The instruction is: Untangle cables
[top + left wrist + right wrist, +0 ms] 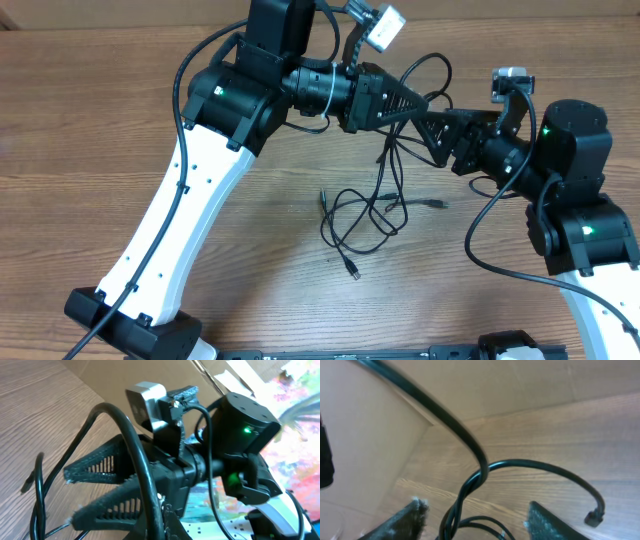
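While a raised strand is pinched in the pressed-together left gripper (420,101), the right gripper (477,512) is held spread, nearer the work. Twisted strands of the cables (384,200) run lengthwise up between its fingers. The loose loops are spread below both tips on the table (120,110). The left pinch point itself is cut off in its wrist view.
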Controlling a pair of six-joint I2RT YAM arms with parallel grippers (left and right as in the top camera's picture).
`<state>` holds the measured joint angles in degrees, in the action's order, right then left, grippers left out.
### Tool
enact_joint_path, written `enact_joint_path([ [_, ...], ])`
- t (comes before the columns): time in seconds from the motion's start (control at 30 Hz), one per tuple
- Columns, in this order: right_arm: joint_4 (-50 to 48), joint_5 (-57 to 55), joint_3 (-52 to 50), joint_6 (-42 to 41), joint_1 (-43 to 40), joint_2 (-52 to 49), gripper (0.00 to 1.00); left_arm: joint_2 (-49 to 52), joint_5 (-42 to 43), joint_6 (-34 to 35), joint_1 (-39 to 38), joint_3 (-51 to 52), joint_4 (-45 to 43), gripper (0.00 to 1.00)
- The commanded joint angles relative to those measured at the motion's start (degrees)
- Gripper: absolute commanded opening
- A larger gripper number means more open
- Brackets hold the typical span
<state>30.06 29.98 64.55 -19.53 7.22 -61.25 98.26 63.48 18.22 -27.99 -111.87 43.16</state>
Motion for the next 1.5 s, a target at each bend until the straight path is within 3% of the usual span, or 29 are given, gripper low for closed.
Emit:
enact_joint_path([
  [0.0,-0.2,0.3,0.8,2.1,0.2,0.0,0.52,-0.1,4.5,-1.9,0.0,-0.1,-1.7,0.04],
  [0.17,0.0,5.1,0.7,7.5,0.2,-0.3,0.56,-0.1,6.1,-1.9,-0.3,-0.1,-5.2,0.04],
  [0.4,-0.2,5.3,0.7,8.1,0.2,-1.9,0.55,-0.1,7.1,-1.5,-1.5,-0.1,-7.7,0.04],
  [0.47,-0.9,6.4,0.7,8.1,0.2,-2.5,0.49,-0.1,7.1,-1.5,-1.8,-0.1,-7.9,0.04],
  [0.8,-5.3,10.1,0.7,8.1,0.2,-3.1,0.36,-0.1,7.0,-1.3,-1.8,-0.1,-8.1,0.04],
  [0.9,-5.7,11.4,0.7,8.1,0.2,-3.1,0.22,-0.1,6.9,-1.3,-1.8,-0.1,-8.1,0.04],
  [0.93,-5.8,12.3,0.7,8.1,0.2,-3.1,0.11,-0.1,6.9,-1.3,-1.9,-0.1,-8.1,0.04],
  [1.0,-5.8,13.4,0.7,8.1,0.2,-3.1,0.04,-0.1,6.9,-1.3,-2.1,-0.1,-8.1,0.04],
  [1.33,-4.2,14.7,0.7,9.4,0.2,-3.1,0.04,-0.1,6.5,-1.0,-2.0,-0.1,-8.1,0.04],
  [1.4,-4.0,14.7,0.7,9.4,0.2,-3.1,0.04,-0.1,6.5,-0.3,-2.0,-0.1,-8.1,0.04],
  [1.47,-4.3,14.7,0.7,9.4,0.2,-3.1,0.52,-0.1,6.7,-0.2,-2.1,-0.1,-8.2,0.04],
])
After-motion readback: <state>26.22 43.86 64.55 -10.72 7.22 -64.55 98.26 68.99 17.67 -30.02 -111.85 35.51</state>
